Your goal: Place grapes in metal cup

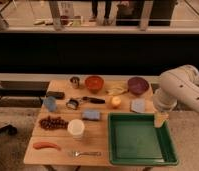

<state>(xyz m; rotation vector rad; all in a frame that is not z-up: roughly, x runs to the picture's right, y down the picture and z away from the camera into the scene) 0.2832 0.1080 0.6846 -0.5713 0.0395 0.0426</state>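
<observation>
The white arm [182, 89] comes in from the right as I face the table [95, 136] and bends down over its right edge. The gripper [160, 119] hangs at the far right corner of the green tray [138, 140], close above the rim. Whether it is clenched or released I cannot tell.

The grapes [53, 122] lie in a dark bunch on the left side of the table, flat on the wood. A white cup [76, 128] stands just to their right. A blue cup [50, 103] sits behind them, and the sausage [46, 145] lies in front, near the table's edge. A fork [85, 153] lies to the right of the sausage.

The metal cup [74, 81] stands upright at the far edge, left of centre. An orange bowl [94, 83] is just beside it on the right. Further along that edge are a banana [116, 90] and a purple bowl [138, 85].

The grapes and the metal cup are well apart. A black block [55, 94] lies on the left between the two. Near mid-table are a black-handled tool [93, 100], a blue sponge [91, 114] and a small yellow fruit [115, 102].

The gripper is well apart from both grapes and metal cup, across the table on the tray side.
</observation>
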